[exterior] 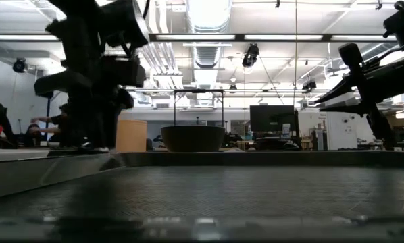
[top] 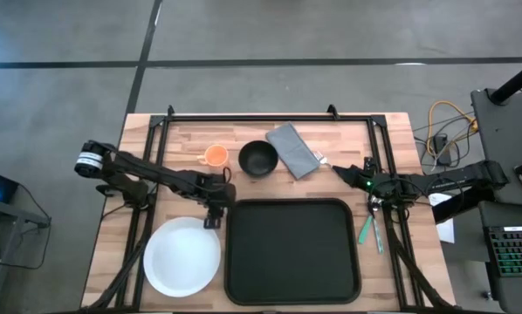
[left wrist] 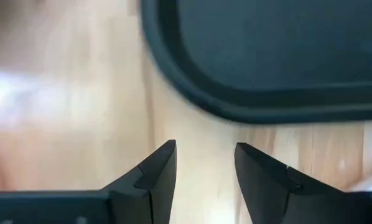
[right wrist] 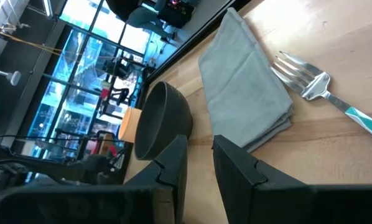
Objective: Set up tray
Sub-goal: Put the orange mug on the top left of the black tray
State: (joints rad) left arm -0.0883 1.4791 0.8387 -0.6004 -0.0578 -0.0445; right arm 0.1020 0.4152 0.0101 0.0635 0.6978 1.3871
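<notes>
On table, one tray [top: 291, 251], left hand [top: 214, 218] apart, right hand [top: 338, 169] apart

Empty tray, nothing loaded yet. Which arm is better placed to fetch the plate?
Left, probably. The left gripper hangs open, holding nothing, between the white plate and the tray, right beside the plate's rim. The right gripper sits across the table, near the fork and napkin.

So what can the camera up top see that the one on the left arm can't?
Only the high view shows the black bowl, grey napkin and the right gripper. Only the left wrist view shows the left gripper open, up close. Both show the tray and the wooden table.
</notes>
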